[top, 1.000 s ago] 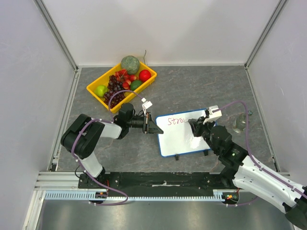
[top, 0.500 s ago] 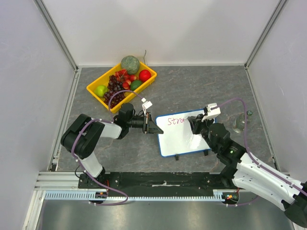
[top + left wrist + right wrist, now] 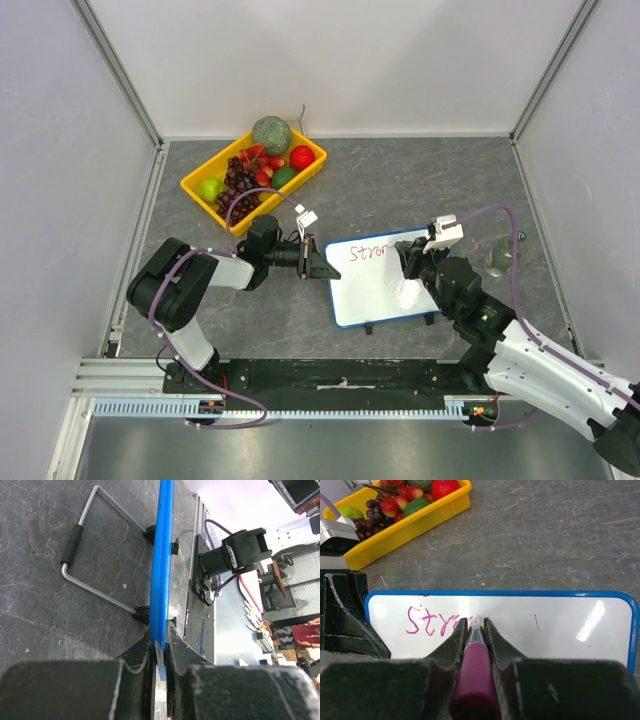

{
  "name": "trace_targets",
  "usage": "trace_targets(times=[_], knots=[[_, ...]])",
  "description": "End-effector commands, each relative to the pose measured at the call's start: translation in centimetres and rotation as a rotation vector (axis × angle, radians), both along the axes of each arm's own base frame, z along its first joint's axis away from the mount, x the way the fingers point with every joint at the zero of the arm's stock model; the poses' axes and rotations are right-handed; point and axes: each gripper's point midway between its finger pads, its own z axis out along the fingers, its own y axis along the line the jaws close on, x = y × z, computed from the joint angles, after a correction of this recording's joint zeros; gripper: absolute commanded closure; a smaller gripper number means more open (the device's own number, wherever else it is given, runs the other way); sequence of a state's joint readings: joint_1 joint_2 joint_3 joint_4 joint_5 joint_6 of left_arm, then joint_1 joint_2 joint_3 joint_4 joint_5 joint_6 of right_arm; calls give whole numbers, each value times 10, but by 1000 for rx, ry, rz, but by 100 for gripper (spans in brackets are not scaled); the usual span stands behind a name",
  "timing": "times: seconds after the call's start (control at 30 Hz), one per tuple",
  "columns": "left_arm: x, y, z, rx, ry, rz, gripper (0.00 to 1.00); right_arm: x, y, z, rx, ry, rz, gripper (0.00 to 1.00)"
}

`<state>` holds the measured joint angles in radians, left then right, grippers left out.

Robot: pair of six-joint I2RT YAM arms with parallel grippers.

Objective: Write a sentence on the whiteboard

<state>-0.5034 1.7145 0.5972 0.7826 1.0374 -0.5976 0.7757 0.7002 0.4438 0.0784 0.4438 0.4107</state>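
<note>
The whiteboard (image 3: 375, 285), white with a blue rim, stands propped up on the grey table. Pink letters of the sentence (image 3: 366, 252) read roughly "Stro" along its far edge, and "Str" shows in the right wrist view (image 3: 427, 621). My left gripper (image 3: 322, 264) is shut on the board's left blue rim (image 3: 161, 570), seen edge-on between the jaws. My right gripper (image 3: 408, 262) is shut on a magenta marker (image 3: 474, 672) whose tip touches the board (image 3: 560, 630) just right of the letters.
A yellow tray (image 3: 197, 186) of fruit stands at the back left, also in the right wrist view (image 3: 410, 527). A small clear object (image 3: 497, 262) lies right of the board. A metal wire stand (image 3: 80, 545) shows under the board.
The right gripper has shifted slightly right with the marker, and the pink writing has grown a little. The left arm has not moved.
</note>
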Motion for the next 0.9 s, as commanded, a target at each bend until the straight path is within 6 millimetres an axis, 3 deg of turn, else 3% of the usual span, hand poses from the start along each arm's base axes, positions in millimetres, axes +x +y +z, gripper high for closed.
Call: trace_targets(times=[0.0, 0.3, 0.5, 0.87], knots=[[-3, -2, -3, -3, -62, -44, 98, -2, -9, -2, -13, 7, -26, 100], [-3, -1, -3, -3, -60, -44, 98, -10, -8, -14, 5, 37, 3, 100], [-3, -2, -3, -3, -60, -43, 98, -12, -8, -9, 15, 27, 6, 100], [-3, -2, -3, -2, -59, -43, 98, -8, -8, 43, 72, -66, 0, 100]])
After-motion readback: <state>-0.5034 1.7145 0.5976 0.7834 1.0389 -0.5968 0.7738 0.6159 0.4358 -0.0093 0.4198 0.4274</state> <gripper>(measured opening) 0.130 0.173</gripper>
